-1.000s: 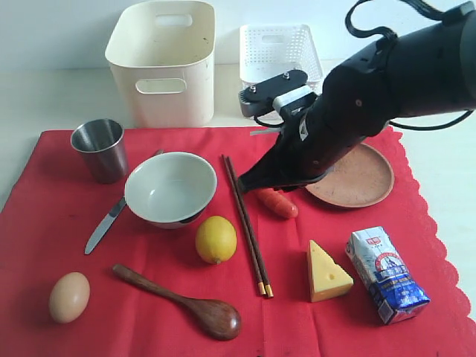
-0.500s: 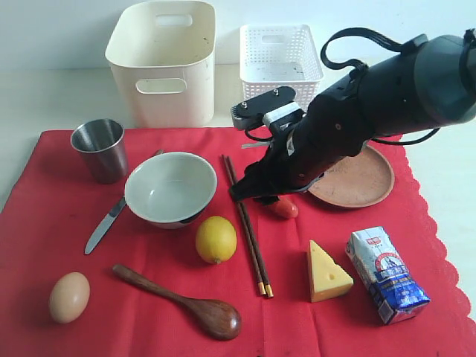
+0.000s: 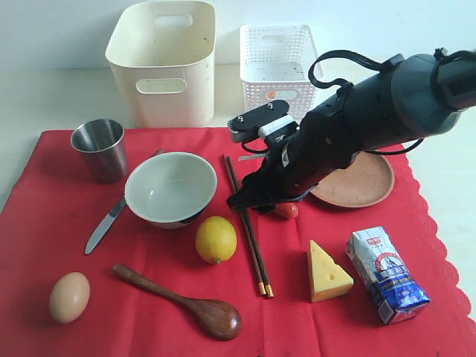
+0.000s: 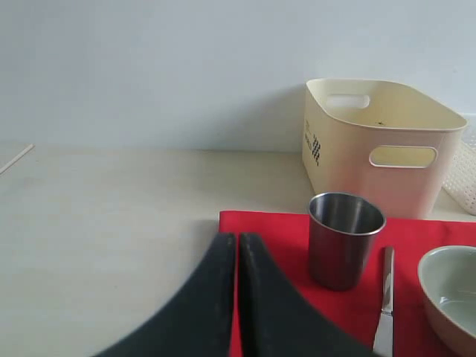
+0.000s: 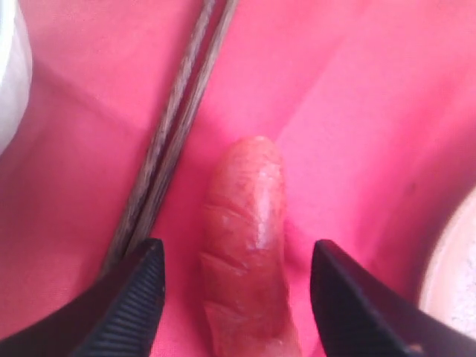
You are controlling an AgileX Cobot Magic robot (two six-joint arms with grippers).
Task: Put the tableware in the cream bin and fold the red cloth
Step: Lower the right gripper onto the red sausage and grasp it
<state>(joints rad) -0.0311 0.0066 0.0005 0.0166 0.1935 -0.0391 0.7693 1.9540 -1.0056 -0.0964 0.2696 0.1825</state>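
On the red cloth lie a steel cup, white bowl, knife, chopsticks, wooden spoon and brown plate. The cream bin stands behind the cloth. My right gripper is open, low over the cloth, its fingers on either side of a red sausage and apart from it, with the chopsticks just beside. My left gripper is shut on nothing, held back in front of the cloth's left side. It does not show in the exterior view.
A white lattice basket stands right of the bin. A lemon, egg, cheese wedge and milk carton also lie on the cloth. The right arm hides part of the plate.
The right arm has swung left and down over the sausage, and its jaws have spread wider. Nothing on the cloth has moved.
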